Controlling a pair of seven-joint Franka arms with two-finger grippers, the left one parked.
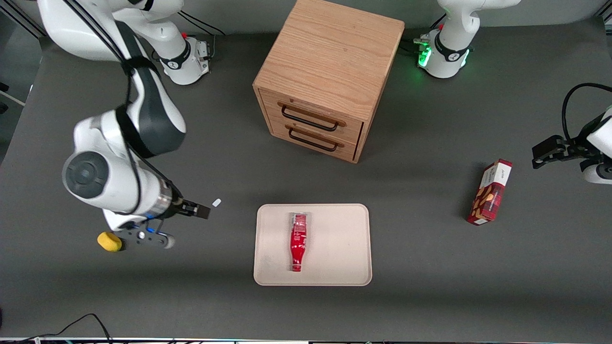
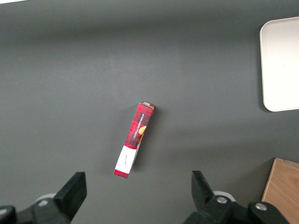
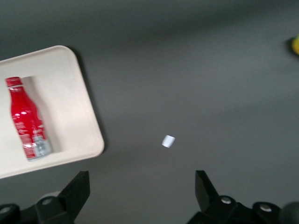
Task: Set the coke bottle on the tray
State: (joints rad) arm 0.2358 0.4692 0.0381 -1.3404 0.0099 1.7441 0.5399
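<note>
**A:** Where is the coke bottle [image 1: 298, 241]?

**B:** It lies flat on the tray [image 1: 344, 248], near the tray's middle, with its length running toward the front camera. The red cap end points toward that camera and the silvery-white base end points toward the wooden drawer cabinet [image 1: 330, 76]. Nothing is touching it.

**A:** And the tray itself?

**B:** It sits flat on the dark desk [image 1: 430, 286], nearer the front camera than the cabinet, roughly in front of the cabinet's two drawers.

**A:** What about the end effector [image 1: 203, 210]?

**B:** It hangs over the bare desk toward the working arm's end, well apart from the tray. In the right wrist view its two fingers [image 3: 74, 193] stand spread wide with nothing between them, only desk surface showing in the gap.

**A:** Anything close to it?

**B:** A small white scrap [image 1: 216, 202] lies on the desk just beside the fingertips, between them and the tray. A yellow object [image 1: 109, 241] rests on the desk next to the wrist, farther from the tray.

**A:** Anything else around?

**B:** A red-and-white snack box [image 1: 490, 192] lies toward the parked arm's end of the desk, well apart from the tray.
</note>
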